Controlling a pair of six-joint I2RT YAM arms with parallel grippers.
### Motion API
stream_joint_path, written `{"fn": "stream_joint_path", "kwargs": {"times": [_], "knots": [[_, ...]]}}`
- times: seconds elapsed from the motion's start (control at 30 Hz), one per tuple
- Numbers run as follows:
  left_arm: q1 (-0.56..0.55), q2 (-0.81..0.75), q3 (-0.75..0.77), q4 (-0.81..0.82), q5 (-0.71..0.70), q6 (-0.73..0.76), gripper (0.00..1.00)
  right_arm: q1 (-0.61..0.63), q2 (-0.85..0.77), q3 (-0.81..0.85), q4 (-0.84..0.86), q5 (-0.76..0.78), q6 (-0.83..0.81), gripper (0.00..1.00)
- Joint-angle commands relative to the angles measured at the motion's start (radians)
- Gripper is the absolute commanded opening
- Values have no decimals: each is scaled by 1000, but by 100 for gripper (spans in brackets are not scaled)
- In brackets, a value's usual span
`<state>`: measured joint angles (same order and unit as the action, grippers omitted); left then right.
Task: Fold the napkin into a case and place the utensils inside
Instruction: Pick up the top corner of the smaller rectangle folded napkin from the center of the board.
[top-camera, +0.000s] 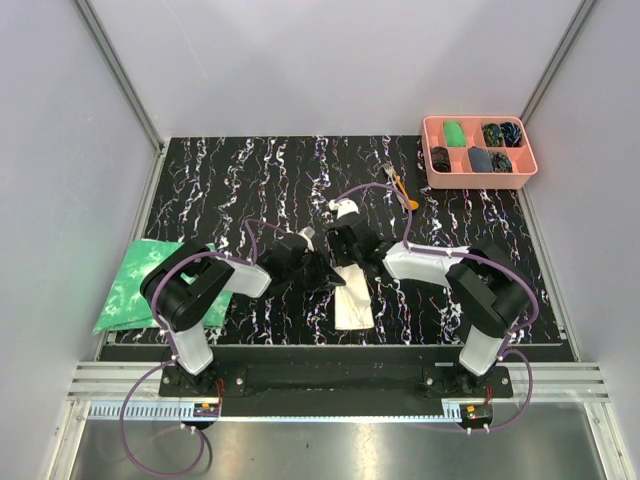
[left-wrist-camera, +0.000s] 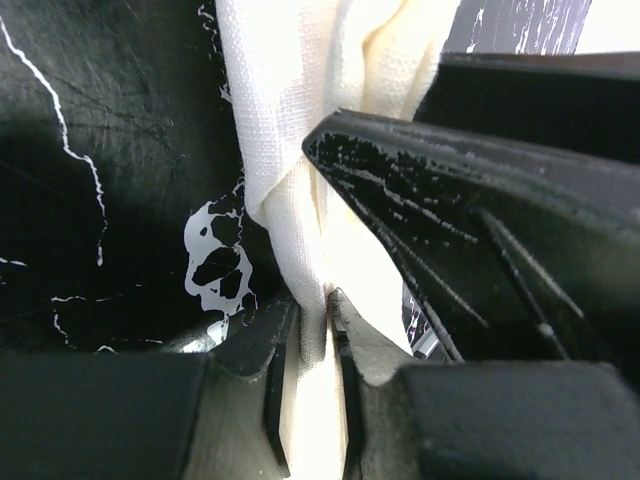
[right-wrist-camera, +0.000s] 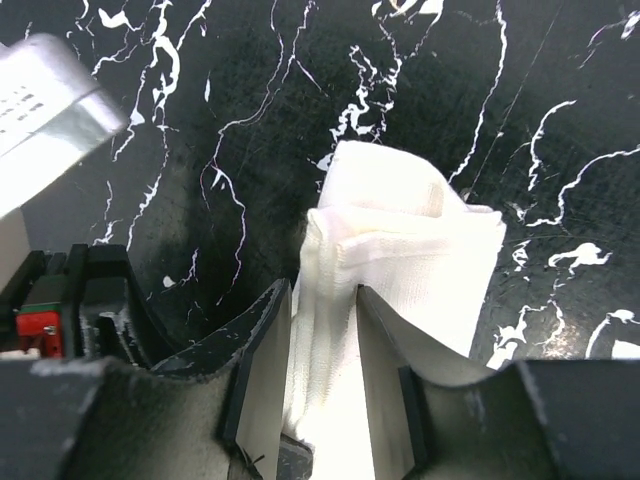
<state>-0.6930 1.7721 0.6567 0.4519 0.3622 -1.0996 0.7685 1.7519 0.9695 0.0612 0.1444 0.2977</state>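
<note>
The napkin (top-camera: 353, 300) is already a narrow layered strip, mid-table, just in front of the two arm bases. Its long axis runs near-to-far w/ a slight tilt, and the near end lies flat and free on the table (top-camera: 250, 180). Both arms meet at its far end. The left gripper (left-wrist-camera: 312, 310) comes in from the left side, jaws pressed together on a pinch of cloth w/ the weave bunched up just above them. The right gripper (right-wrist-camera: 325, 300) comes in from the far-right, jaws partly open around a thicker wad of folded layers, so the gap between them is packed w/ cloth. The two heads sit almost touching; in the left wrist view the other arm's black finger fills the right side. The utensils (top-camera: 397, 185) lie well apart from the strip, up toward the far right, near the pink tray (top-camera: 428, 150). They look angled across the strip's axis, though detail is too small to tell fork from spoon. So the key relation: the utensils sit far-right of the strip's held end, i.e. on the right arm's side, and that arm is clearly nearer vs. the left. Prob. the right arm should fetch them while the left pins the cloth, then slide them in along the strip's length. Whether a pocket mouth is open at that end can't be told. A green cloth (top-camera: 135, 285) lies far left, not involved.
</note>
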Motion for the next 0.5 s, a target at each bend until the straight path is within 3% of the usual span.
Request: {"fn": "stream_joint_path", "kwargs": {"times": [0.0, 0.47], "knots": [[6, 7, -15, 74, 23, -17, 18, 43, 11, 67, -43, 133, -40, 41], [9, 13, -26, 108, 32, -45, 17, 101, 81, 130, -118, 237, -66, 33]]}}
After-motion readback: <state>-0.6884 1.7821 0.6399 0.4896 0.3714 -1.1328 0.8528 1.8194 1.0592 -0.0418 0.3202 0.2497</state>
